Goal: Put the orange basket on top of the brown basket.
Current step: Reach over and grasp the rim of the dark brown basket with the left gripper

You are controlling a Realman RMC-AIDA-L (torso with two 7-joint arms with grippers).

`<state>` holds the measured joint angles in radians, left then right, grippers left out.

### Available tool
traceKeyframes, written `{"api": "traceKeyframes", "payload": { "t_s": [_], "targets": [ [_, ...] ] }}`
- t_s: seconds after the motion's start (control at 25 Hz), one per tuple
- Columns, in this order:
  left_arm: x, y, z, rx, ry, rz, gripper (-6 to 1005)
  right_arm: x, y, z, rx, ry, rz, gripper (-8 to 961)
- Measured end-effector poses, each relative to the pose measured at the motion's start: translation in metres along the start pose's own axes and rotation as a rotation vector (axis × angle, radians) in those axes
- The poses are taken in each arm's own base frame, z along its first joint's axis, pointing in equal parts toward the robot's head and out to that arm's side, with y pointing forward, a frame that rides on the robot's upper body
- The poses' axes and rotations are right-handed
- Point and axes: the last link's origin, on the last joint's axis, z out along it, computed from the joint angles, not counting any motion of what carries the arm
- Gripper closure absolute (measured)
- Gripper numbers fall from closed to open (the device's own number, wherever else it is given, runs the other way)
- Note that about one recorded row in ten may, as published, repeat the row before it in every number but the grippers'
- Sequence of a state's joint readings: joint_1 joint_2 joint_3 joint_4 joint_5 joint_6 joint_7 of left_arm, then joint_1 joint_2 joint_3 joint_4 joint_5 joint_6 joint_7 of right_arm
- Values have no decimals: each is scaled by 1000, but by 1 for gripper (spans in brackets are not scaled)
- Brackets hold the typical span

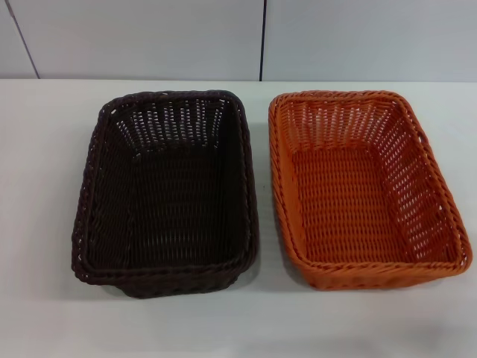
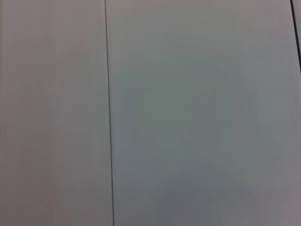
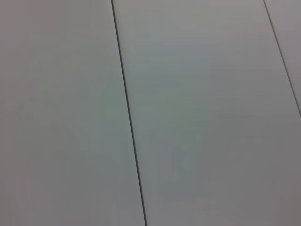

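The orange basket [image 1: 365,186] stands on the white table at the right in the head view, upright and empty. The brown basket [image 1: 168,190] stands beside it at the left, upright and empty, with a narrow gap between the two rims. Neither gripper shows in any view. Both wrist views show only pale wall panels with thin dark seams.
The white table [image 1: 45,149] runs out to the left of the brown basket and in front of both baskets. A pale panelled wall [image 1: 149,37] rises behind the table's far edge.
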<state>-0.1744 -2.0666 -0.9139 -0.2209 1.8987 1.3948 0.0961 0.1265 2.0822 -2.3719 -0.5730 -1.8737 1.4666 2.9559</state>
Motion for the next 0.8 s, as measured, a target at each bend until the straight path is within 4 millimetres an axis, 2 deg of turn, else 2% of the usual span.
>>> {"api": "traceKeyframes", "payload": {
  "t_s": [0.2, 0.36, 0.44, 0.52, 0.56, 0.68, 0.8],
  "targets": [
    [0, 2, 3, -12, -3, -17, 213, 2, 0, 2, 0, 14, 0, 167],
    [3, 14, 17, -65, -6, -21, 214, 3, 1, 3, -6, 21, 2, 167],
    [9, 20, 38, -142, -12, -18, 216, 5, 5, 7, -17, 33, 9, 167],
    [12, 20, 46, -169, -17, -19, 219, 5, 6, 8, -21, 38, 12, 167],
    [21, 21, 67, -267, -85, -36, 220, 5, 6, 9, -22, 42, 12, 167],
    [43, 37, 84, -367, -130, -55, 225, 7, 9, 11, -27, 54, 19, 167],
    [65, 47, 95, -386, -187, -38, 229, 8, 12, 14, -35, 70, 32, 167]
  ]
}}
